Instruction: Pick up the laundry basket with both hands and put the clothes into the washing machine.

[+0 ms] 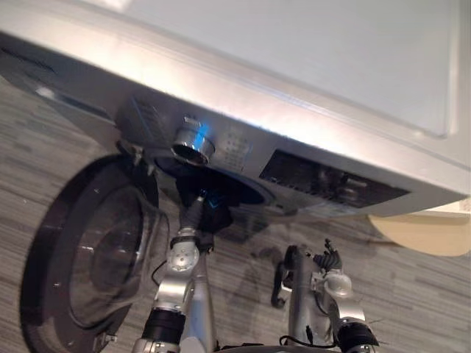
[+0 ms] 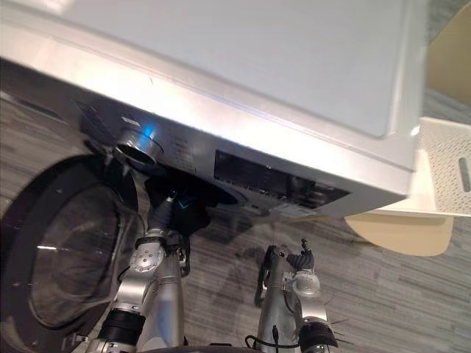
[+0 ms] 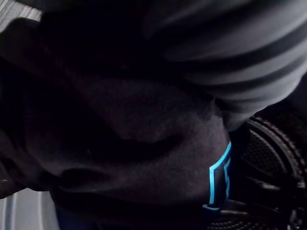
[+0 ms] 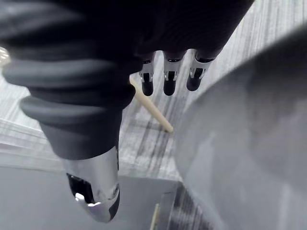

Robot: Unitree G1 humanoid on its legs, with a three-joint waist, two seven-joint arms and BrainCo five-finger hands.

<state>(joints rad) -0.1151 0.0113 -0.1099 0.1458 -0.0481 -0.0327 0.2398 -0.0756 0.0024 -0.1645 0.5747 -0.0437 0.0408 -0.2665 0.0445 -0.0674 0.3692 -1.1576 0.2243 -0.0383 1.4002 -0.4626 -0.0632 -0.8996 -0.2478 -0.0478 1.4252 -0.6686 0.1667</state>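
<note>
While the washing machine [image 2: 243, 59] fills twelve o'clock, its door [image 2: 66, 243] open at eight, the laundry basket [image 2: 450, 165] sits at three. The left hand [image 1: 196, 213], grip impossible to tell, meets dark blue-trimmed clothes [image 3: 144, 143] at the drum mouth; the right hand [image 2: 302, 261] hangs relaxed and empty at five.

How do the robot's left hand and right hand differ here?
The left hand reaches to the washing machine's opening, against a dark garment; the right hand is held back, short of the machine. The right hand's fingers hang relaxed and empty; the left hand is half hidden by cloth. Both have dark ribbed covers.
</note>
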